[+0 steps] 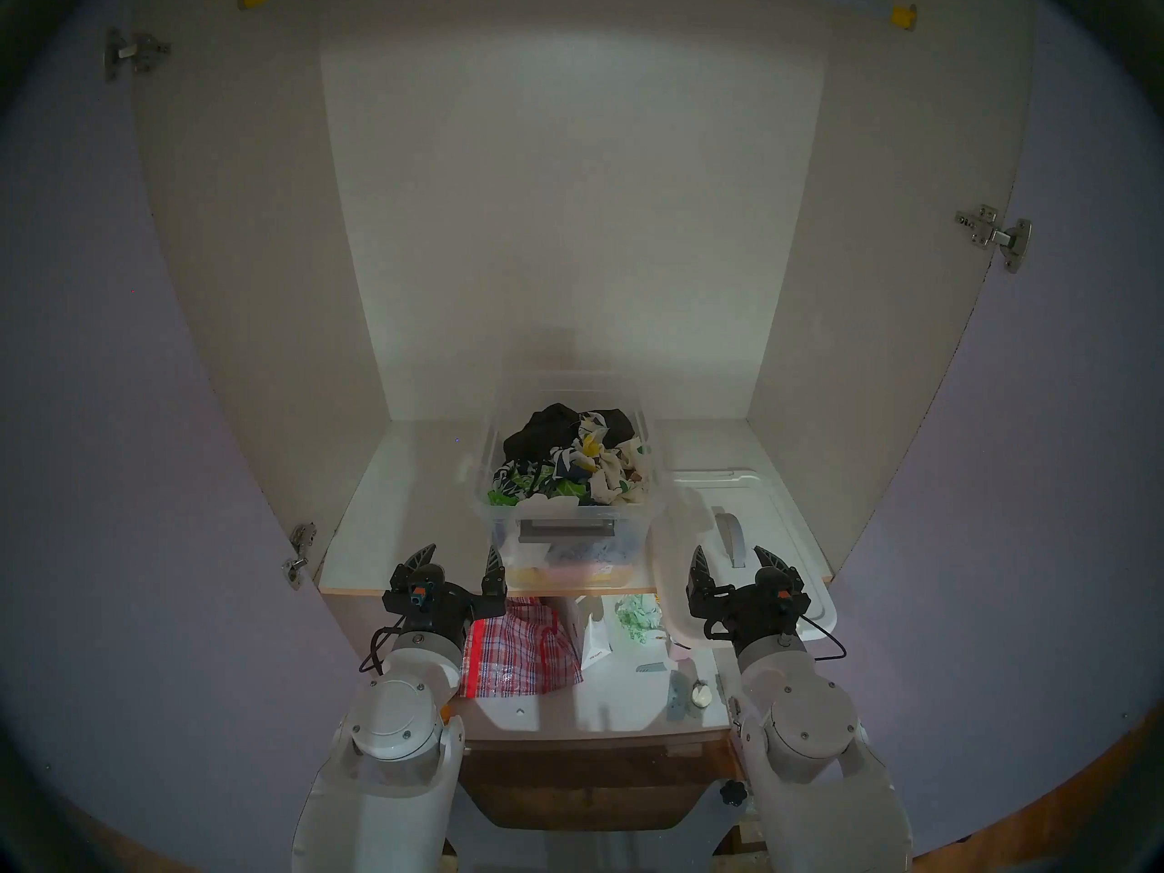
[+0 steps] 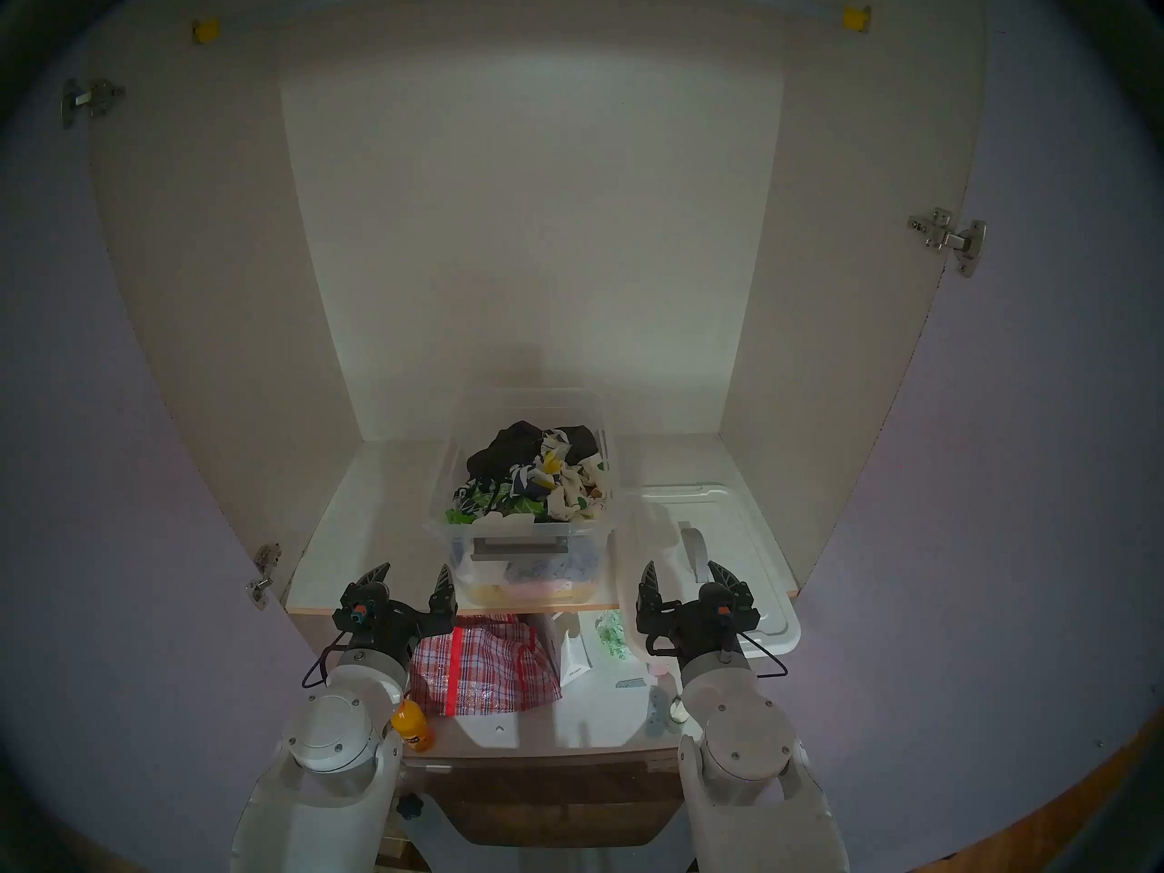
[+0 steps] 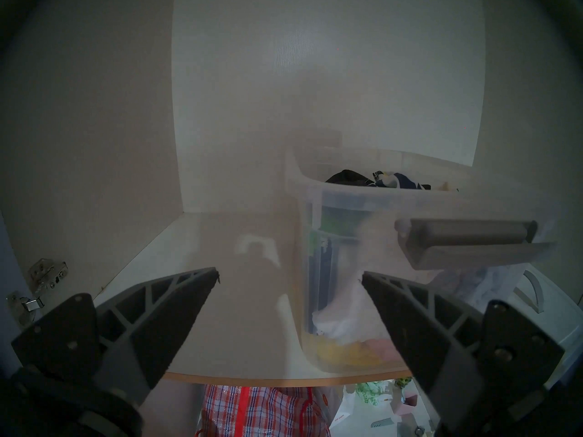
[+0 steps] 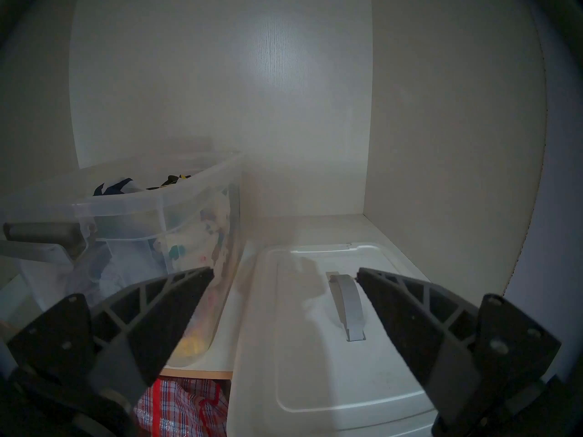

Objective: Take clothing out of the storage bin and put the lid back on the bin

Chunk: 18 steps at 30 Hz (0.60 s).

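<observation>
Left gripper (image 1: 458, 560): your jaws apart, empty.
Right gripper (image 1: 730, 562): jaws apart, empty.
Navy-and-white floral-print garment (image 1: 570, 468): inside clear rectangular plastic bin (image 1: 504, 506), ahead between both jaws.
White ridged plastic lid (image 1: 781, 525): flat ahead of right jaws.

A home wardrobe is suggested: a white cupboard shelf (image 1: 403, 512), door hinges (image 1: 995, 238), and a red-checked bag (image 1: 523, 648) are seen.

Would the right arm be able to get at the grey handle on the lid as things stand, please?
Probably yes. The lid lies flat on the shelf beside the storage bin, its handle uncovered. The right gripper hangs just before it, jaws wide apart, with nothing between.
</observation>
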Each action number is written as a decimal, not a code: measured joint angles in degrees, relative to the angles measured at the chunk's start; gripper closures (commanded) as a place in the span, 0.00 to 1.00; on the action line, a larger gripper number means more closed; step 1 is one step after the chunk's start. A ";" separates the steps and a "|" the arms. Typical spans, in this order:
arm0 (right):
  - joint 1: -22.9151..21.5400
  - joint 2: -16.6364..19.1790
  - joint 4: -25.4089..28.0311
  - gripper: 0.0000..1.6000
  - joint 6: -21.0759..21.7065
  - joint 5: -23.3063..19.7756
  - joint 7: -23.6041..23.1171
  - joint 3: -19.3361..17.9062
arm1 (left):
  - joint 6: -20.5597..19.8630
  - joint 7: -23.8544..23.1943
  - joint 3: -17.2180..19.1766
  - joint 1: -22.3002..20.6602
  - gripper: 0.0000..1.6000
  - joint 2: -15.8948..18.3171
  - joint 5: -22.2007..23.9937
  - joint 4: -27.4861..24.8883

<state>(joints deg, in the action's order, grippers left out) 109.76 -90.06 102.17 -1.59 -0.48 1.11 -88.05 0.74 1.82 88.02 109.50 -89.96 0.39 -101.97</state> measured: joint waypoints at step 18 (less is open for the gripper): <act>0.03 0.00 -0.05 0.00 0.00 0.00 0.03 0.00 | -0.01 0.04 0.00 0.02 0.00 0.01 0.00 0.05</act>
<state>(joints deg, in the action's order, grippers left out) 109.79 -90.06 102.12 -1.59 -0.48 1.14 -88.05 0.73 1.86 88.02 109.52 -89.96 0.39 -101.91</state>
